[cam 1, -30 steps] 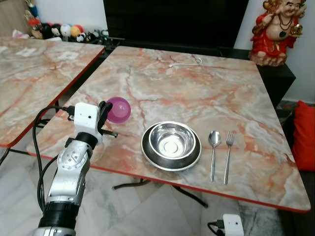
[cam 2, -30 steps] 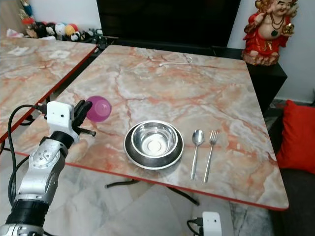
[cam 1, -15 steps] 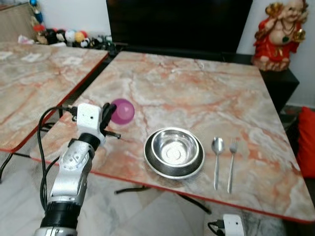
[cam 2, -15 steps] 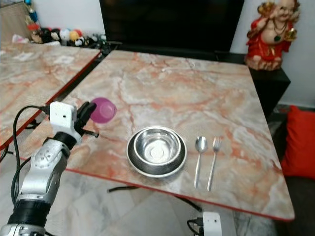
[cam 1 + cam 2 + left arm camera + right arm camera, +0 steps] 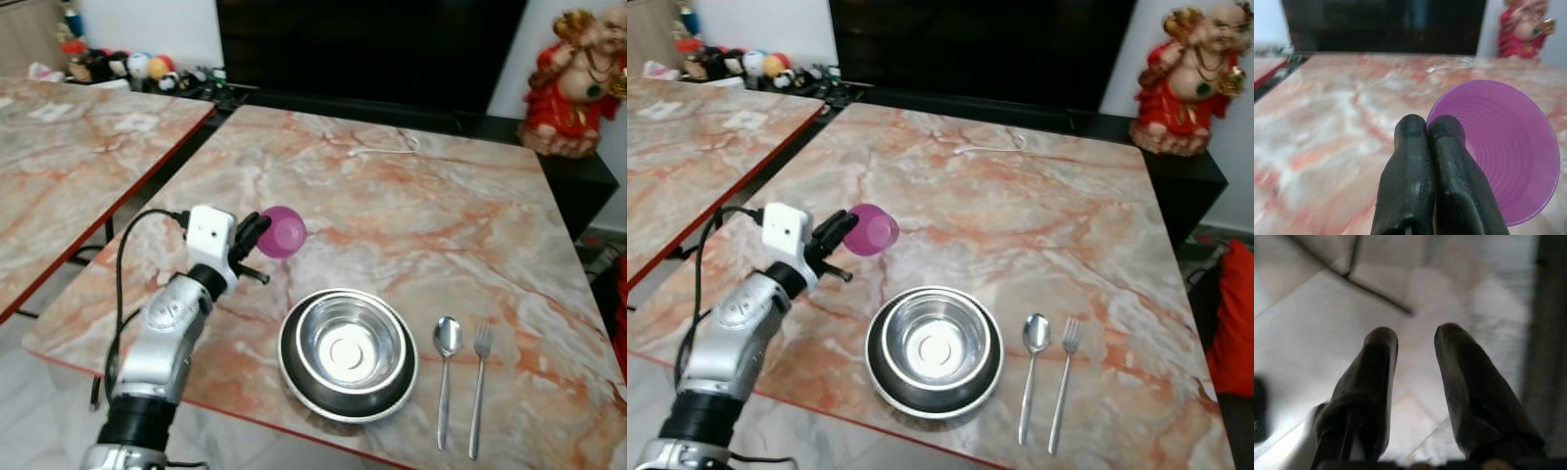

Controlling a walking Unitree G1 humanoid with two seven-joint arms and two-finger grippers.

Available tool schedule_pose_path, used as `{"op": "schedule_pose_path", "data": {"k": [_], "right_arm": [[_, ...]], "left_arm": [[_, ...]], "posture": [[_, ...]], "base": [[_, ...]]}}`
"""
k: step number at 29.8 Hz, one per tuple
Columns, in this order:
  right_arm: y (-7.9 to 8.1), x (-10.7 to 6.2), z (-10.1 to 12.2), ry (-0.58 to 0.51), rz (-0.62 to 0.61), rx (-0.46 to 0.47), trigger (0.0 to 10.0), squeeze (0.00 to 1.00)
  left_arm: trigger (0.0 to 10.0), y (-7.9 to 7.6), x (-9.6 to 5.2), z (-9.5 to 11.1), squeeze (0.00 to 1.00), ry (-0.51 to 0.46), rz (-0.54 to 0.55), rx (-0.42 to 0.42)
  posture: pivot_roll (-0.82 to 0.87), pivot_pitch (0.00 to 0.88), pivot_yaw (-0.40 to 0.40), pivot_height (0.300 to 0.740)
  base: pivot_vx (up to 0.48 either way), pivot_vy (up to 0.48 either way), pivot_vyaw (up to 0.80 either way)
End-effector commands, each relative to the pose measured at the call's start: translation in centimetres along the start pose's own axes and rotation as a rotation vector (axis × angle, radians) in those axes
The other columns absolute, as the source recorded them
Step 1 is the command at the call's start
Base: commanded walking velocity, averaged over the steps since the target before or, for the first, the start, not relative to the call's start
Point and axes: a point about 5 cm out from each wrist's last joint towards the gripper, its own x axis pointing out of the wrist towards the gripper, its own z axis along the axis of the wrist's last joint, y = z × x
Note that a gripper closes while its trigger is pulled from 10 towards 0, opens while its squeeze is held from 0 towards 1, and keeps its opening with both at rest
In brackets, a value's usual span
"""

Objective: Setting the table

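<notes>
Mid-carry: left gripper [image 5: 257, 235] pinches purple cup [image 5: 282, 232] by its rim, above table [image 5: 411, 211] near left edge. Next: set it upright beside steel bowl [image 5: 351, 345]. Right gripper [image 5: 1413, 345] idle, fingers parted, empty.

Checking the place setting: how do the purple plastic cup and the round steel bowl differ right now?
The purple plastic cup is tipped on its side, pinched at its rim by the left gripper above the marble table. The round steel bowl is wider, shiny, upright, resting in a dark plate. Both look empty.

cup [image 5: 1508, 147] rim part hid by fingers [image 5: 1415, 166] | statue [image 5: 584, 83] cut off, edge
</notes>
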Motion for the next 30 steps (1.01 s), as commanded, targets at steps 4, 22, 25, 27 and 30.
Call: {"op": "schedule_pose_path", "data": {"k": [4,22,25,27,30], "right_arm": [[-0.6,-0.1,-0.6,0.018,-0.014,0.003,10.0,0.00],[-0.4,-0.1,-0.6,0.020,-0.006,-0.007,10.0,0.00],[-0.4,-0.2,-0.7,0.021,-0.005,-0.009,10.0,0.00],[-0.3,-0.2,-0.7,0.021,-0.005,-0.009,10.0,0.00],[-0.3,-0.2,-0.7,0.021,-0.005,-0.009,10.0,0.00]], "left_arm": [[10.0,-0.1,1.6,1.7,0.00,0.028,-0.023,-0.006],[10.0,0.3,3.5,0.8,0.00,0.430,0.019,-0.090],[10.0,0.0,3.5,0.8,0.00,0.439,0.008,-0.114],[10.0,-0.2,3.5,1.0,0.00,0.441,-0.004,-0.128],[10.0,-0.1,3.4,1.3,0.00,0.463,-0.023,-0.115]], "posture": [[0.08,0.000,-0.029,0.740],[0.08,0.000,-0.022,0.740],[0.08,0.000,-0.022,0.740],[0.08,0.000,-0.021,0.740],[0.08,0.000,-0.019,0.740]], "base": [[0.000,0.000,0.00],[0.000,0.000,0.00],[0.000,0.000,0.00],[0.000,0.000,0.00],[0.000,0.000,0.00]]}}
